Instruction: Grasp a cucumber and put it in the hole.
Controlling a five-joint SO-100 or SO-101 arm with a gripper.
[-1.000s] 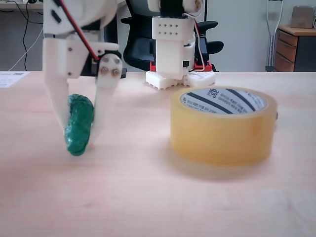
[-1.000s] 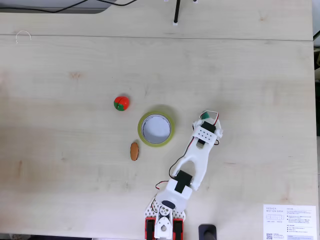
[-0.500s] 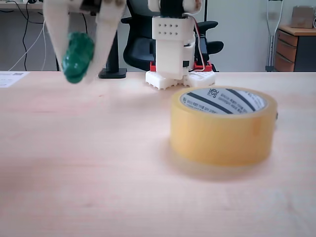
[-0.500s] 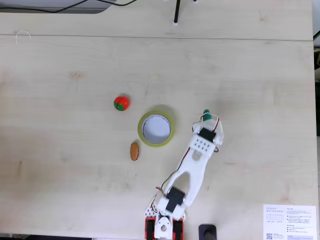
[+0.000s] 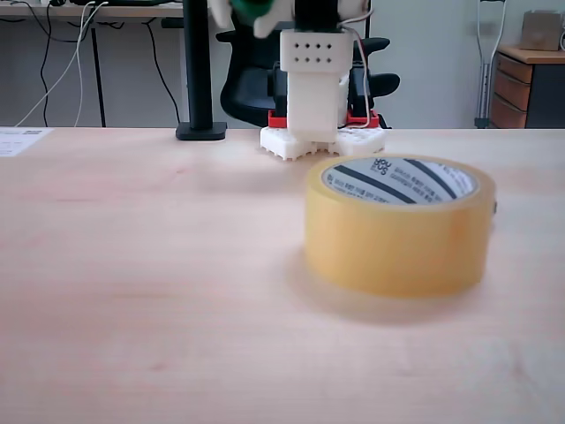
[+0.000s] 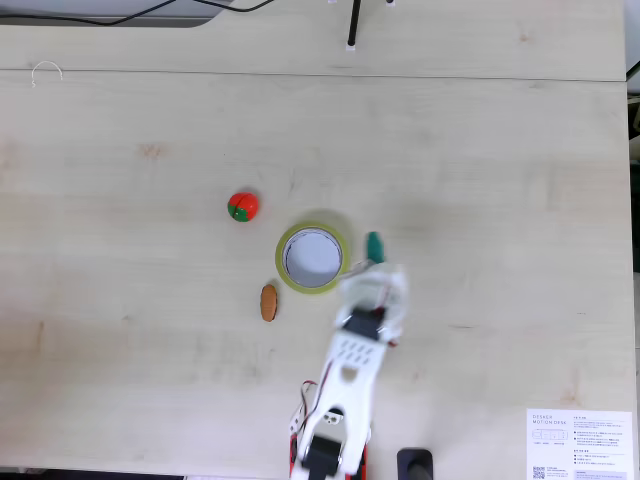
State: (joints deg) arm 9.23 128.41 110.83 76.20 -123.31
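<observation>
One second is making a large difference here: the cucumber (image 6: pixel 374 246), which was standing near the table surface between the fingers a second ago, is now riding high in the air, and in the low fixed view only its green underside (image 5: pixel 250 8) is peeking in at the top edge. The gripper (image 6: pixel 372 262) is swinging across toward the tape roll (image 5: pixel 399 224), so that in the top-down fixed view the cucumber is sitting just beside the roll's right rim, not yet over the hole (image 6: pixel 312 258). This suggests the lift is finished and the carry is well underway, with only a short sideways shift and a release left. The gripper appears to be clamping the cucumber, since the toy is hanging well clear of the table (image 5: pixel 132 291), though motion blur is smearing the fingers and their exact spacing is hard to judge. The fingers are mostly cut off above the low view's frame. A small tomato toy (image 6: pixel 242 206) and a brown oblong toy (image 6: pixel 268 302) are lying on the roll's other side, untouched.
</observation>
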